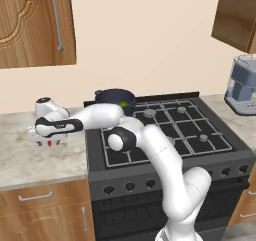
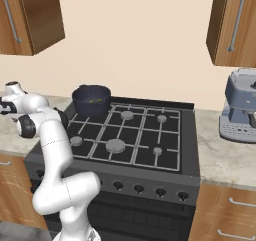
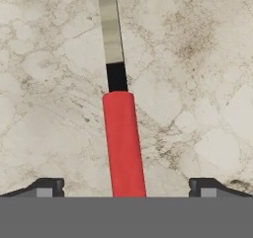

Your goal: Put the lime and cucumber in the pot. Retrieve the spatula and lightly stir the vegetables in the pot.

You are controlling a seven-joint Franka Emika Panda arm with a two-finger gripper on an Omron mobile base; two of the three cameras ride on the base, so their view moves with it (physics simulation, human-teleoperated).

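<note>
Spatula point(image 3: 122, 138) retrieval looks to be the step in hand: its red handle lies flat on the marbled tabletop point(image 3: 197, 59), running straight up the middle of the hand view, with a short black neck and then a silver shank leaving the top edge. The end effector point(image 3: 126, 186) hangs directly over the handle, jaws spread wide, one fingertip on each side and well clear of it, holding nothing. From the left base view the arm reaches out left of the stove point(image 1: 170, 130), wrist low over the pale tabletop. The pot point(image 2: 91, 100) stands on the rear left burner, and small green shapes inside it suggest the lime and cucumber are already in, though they are too small to tell apart. My judgement is that the next move calls for a straight descent until the tips bracket the handle, then a closing pinch across its width before lifting. Around it: wooden cabinets above and below, a cream wall, and a coffee machine point(image 2: 240, 112) on the right.
</note>
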